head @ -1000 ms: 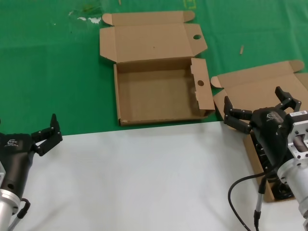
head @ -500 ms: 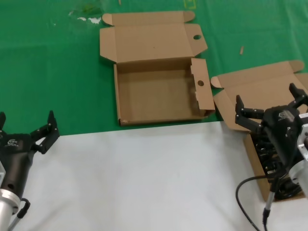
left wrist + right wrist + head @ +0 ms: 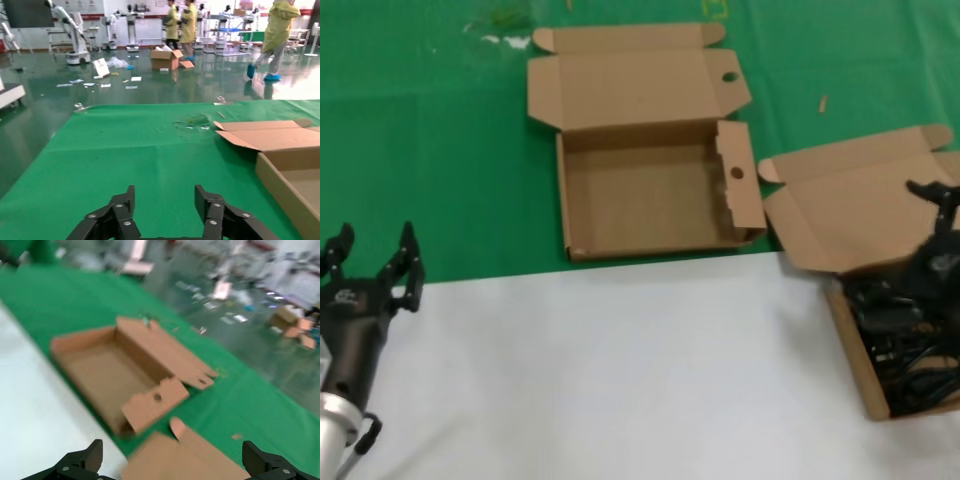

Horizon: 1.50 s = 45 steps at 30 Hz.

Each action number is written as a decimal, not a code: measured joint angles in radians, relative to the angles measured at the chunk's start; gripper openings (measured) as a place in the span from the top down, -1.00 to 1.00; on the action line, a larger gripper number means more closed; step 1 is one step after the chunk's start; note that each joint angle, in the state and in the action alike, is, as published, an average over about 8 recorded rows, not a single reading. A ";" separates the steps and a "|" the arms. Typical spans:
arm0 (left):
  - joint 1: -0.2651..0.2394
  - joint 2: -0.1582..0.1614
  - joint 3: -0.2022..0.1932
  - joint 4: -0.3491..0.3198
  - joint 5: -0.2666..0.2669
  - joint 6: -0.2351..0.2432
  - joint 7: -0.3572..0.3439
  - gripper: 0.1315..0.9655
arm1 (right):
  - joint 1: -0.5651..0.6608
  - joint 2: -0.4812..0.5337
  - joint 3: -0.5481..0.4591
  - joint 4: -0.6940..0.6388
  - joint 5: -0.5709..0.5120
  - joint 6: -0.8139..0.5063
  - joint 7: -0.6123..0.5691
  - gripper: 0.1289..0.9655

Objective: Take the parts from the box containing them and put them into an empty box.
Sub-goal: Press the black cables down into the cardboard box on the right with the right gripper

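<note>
- Two grippers show, and the right stands spread wide, the left about half open, with nothing between their fingers. The left gripper waits at the robot's near left, over the seam where the white sheet meets the green cloth. The right gripper is blurred at the far right edge of the head view, above the box containing them.
- The parts lie as a dark tangle of cords in the tray of that box, on the robot's right. The empty box sits well apart, up the middle of the cloth, its tray bare and its holed lid laid back flat.
- Likely the first risk is the tangle itself. The cords overlap, so a pinch on one loop could drag a second bundle up, which may then drop on the way across.
- A grip on a thin loop rather than a chunky plug could slip, since a looped cord sags and unwinds under its own weight.
- The plain lid stands open just behind the cords, and the right gripper looks close over it. A descent a little too far back could catch the flap and shove the light box along the sheet.
- On delivery, the upright holed side flap faces the right arm's approach. A hanging cord could snag on it or drape over the wall instead of landing inside.
</note>
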 joint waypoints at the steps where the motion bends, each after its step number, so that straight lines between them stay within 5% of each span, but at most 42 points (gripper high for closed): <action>1: 0.000 0.000 0.000 0.000 0.000 0.000 0.000 0.03 | 0.004 0.038 0.007 -0.005 0.003 -0.036 -0.004 -1.00; 11: 0.000 0.000 0.000 0.000 0.000 0.000 0.000 0.55 | 0.195 0.325 -0.071 -0.120 0.055 -0.408 -0.132 -1.00; 15: 0.000 0.000 0.000 0.000 0.000 0.000 0.000 0.55 | 0.353 0.359 -0.166 -0.201 -0.002 -0.566 -0.172 -1.00; 29: 0.000 0.000 0.000 0.000 0.000 0.000 0.000 0.66 | 0.830 0.236 -0.436 -0.524 -0.261 -0.850 -0.294 -1.00; 35: 0.000 0.000 0.000 0.000 0.000 0.000 0.000 0.98 | 0.910 0.186 -0.486 -0.618 -0.298 -0.862 -0.314 -0.90; 41: 0.000 0.000 0.000 0.000 0.000 0.000 0.000 0.98 | 0.951 0.161 -0.513 -0.676 -0.314 -0.864 -0.307 -0.61; 45: 0.000 0.000 0.000 0.000 0.000 0.000 0.000 0.98 | 0.958 0.162 -0.520 -0.676 -0.314 -0.872 -0.281 -0.61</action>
